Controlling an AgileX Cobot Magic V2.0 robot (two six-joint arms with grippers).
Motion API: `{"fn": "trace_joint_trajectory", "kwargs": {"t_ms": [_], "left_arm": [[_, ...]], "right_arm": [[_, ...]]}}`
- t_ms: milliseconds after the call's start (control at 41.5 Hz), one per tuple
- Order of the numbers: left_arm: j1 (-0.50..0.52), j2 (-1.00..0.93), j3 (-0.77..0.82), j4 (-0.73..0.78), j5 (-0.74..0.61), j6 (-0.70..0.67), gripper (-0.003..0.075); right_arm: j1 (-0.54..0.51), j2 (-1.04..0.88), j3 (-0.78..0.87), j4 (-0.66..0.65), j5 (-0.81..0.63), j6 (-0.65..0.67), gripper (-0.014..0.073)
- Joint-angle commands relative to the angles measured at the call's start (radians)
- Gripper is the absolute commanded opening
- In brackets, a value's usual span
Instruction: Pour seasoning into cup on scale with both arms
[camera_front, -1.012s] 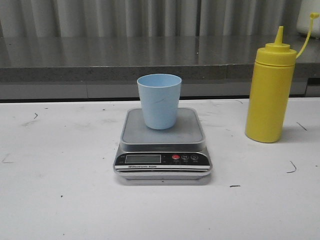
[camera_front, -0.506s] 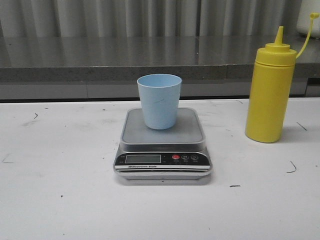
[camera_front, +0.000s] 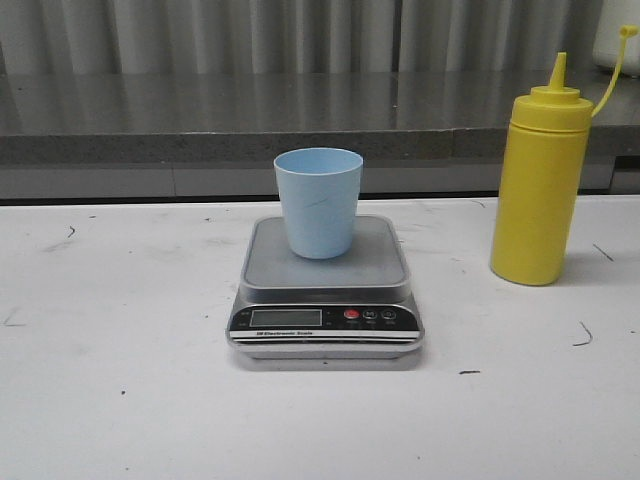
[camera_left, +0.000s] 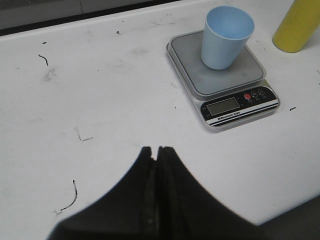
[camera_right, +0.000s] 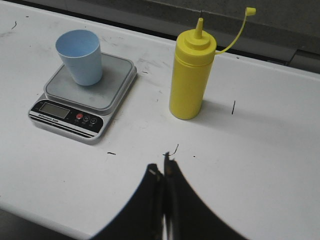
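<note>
The light blue cup (camera_front: 319, 201) stands upright on the steel plate of the silver scale (camera_front: 326, 300) in the middle of the white table. The tall yellow seasoning bottle (camera_front: 538, 185) stands upright to the scale's right, its cap hanging off on a thin tether. Neither gripper shows in the front view. My left gripper (camera_left: 155, 151) is shut and empty above bare table, well short of the scale (camera_left: 235, 104) and cup (camera_left: 225, 36). My right gripper (camera_right: 163, 167) is shut and empty above the table, short of the bottle (camera_right: 190, 77); the cup (camera_right: 81, 56) and scale (camera_right: 75, 112) lie to its side.
A grey counter ledge (camera_front: 300, 120) runs along the back of the table (camera_front: 120, 400). Small dark marks dot the white tabletop.
</note>
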Motion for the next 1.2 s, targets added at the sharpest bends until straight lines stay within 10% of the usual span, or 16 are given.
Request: {"fn": "trace_joint_trajectory", "kwargs": {"t_ms": [0, 675, 1181], "left_arm": [[0.006, -0.025, -0.023, -0.005, -0.078, -0.009, -0.002], [0.396, -0.603, 0.693, -0.022, -0.777, -0.002, -0.002], [0.414, -0.675, 0.792, -0.022, -0.877, -0.002, -0.002]], "right_arm": [[-0.002, 0.006, -0.031, -0.019, -0.065, -0.009, -0.0069], [-0.002, 0.006, -0.031, -0.019, -0.065, -0.009, -0.0069], [-0.002, 0.006, -0.031, -0.019, -0.065, -0.009, -0.0069]]}}
